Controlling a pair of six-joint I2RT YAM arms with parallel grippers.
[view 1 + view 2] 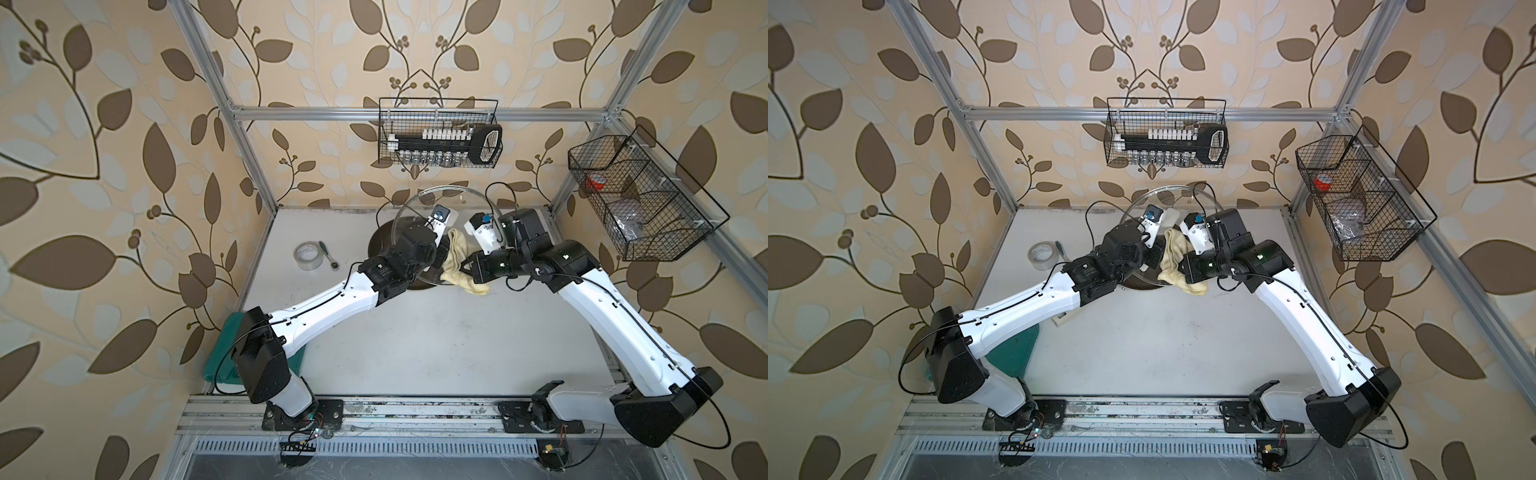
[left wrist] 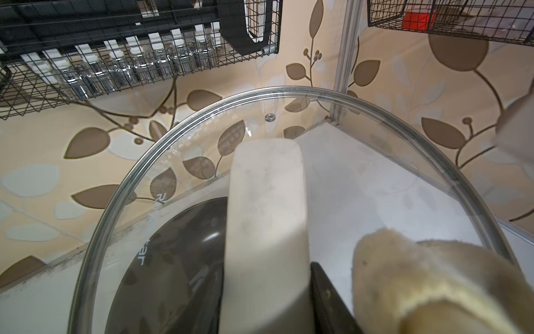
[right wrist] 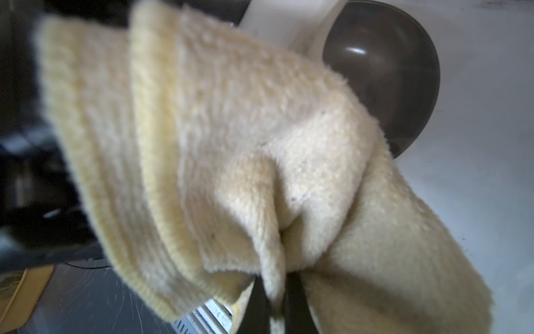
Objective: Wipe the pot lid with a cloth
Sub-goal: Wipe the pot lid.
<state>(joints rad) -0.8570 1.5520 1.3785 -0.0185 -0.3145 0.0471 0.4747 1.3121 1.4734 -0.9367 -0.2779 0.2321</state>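
- Glass pot lid [image 2: 375,188], metal-rimmed, was held raised and tilted above a dark frying pan [image 1: 379,244] near the back of the white table [image 1: 415,340].
- Left gripper [image 2: 265,303] was clamped on the lid's cream bar handle [image 2: 265,202].
- Right gripper [image 3: 277,303] was pinching a bunched pale yellow cloth [image 1: 455,259], its folds hanging loose.
- Cloth appeared to lie against the glass just beside the handle.
- Judged step: wiping was in hand, with much glass likely left.
- Next move would call for sweeping the cloth across the glass with light pressure, skirting the handle, while the left grip steadies the lid.
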